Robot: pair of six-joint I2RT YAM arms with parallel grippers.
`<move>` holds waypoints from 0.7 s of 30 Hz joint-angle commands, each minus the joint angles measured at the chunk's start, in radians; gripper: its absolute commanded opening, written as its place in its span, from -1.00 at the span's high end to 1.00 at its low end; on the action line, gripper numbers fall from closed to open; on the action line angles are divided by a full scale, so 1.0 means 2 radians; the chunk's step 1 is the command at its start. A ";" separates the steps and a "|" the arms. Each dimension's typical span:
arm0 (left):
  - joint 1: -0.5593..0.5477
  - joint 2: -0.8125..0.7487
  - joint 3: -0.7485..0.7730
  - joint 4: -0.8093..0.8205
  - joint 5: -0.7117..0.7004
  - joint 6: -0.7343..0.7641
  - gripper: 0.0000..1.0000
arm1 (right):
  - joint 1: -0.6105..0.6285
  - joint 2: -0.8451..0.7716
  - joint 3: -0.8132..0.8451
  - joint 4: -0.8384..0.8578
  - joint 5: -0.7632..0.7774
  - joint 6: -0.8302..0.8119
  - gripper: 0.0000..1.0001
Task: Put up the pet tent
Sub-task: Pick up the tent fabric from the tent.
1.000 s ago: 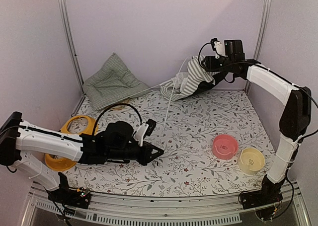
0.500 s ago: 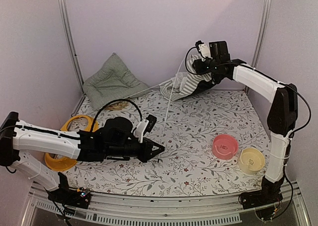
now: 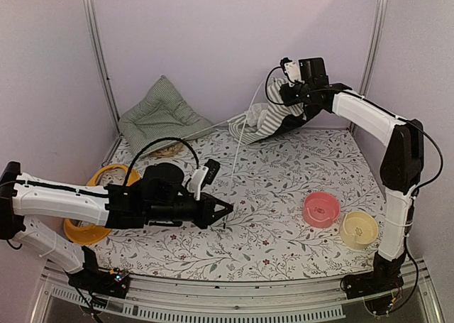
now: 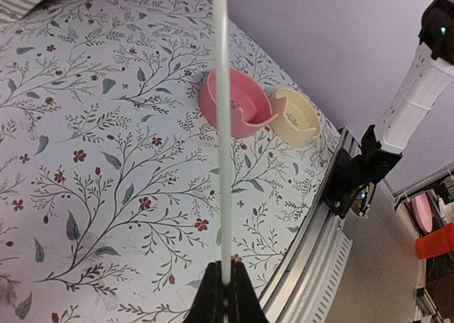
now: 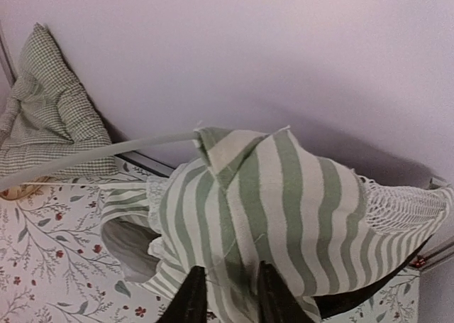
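The pet tent (image 3: pixel 264 121) lies crumpled at the back of the mat, green-and-white striped with white mesh. In the right wrist view its striped fabric (image 5: pixel 284 195) bulges up between my fingers. My right gripper (image 3: pixel 289 116) (image 5: pixel 230 298) is partly open around a fold of that fabric. A thin white pole (image 3: pixel 237 156) runs from the tent down to my left gripper (image 3: pixel 225 211). In the left wrist view the pole (image 4: pixel 222 124) rises straight out of the left gripper (image 4: pixel 225 284), which is shut on its end. A second pole (image 5: pixel 92 152) leaves the tent toward the left.
A green checked cushion (image 3: pixel 159 117) leans in the back left corner. Orange bowls (image 3: pixel 112 175) sit under my left arm. A pink bowl (image 3: pixel 321 209) and a cream bowl (image 3: pixel 358 229) stand front right. The table's metal rail (image 4: pixel 319 266) runs along the near edge.
My right arm moved a little left at the tent and its jaws partly closed around the fabric. The left gripper rose slightly with the pole end.
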 commanded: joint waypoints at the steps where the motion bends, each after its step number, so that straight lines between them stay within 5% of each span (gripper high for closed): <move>1: 0.014 -0.011 0.006 0.004 -0.011 0.004 1.00 | -0.008 0.001 0.026 -0.006 -0.028 -0.004 0.23; 5: 0.015 -0.013 0.002 0.004 -0.011 0.002 1.00 | -0.040 0.013 0.064 -0.042 -0.101 0.025 -0.33; 7: 0.015 -0.012 0.002 0.005 -0.010 0.002 1.00 | -0.044 0.020 0.075 -0.052 -0.118 0.031 -1.00; 10: 0.017 -0.012 0.002 0.005 -0.009 0.003 1.00 | -0.043 0.026 0.081 -0.060 -0.123 0.020 -0.95; 13: 0.018 -0.011 0.002 0.005 -0.007 0.003 1.00 | -0.044 0.024 0.081 -0.061 -0.122 0.014 -0.65; 21: 0.021 -0.014 0.005 0.001 -0.005 0.005 1.00 | -0.044 0.035 0.089 -0.052 -0.082 -0.003 -0.50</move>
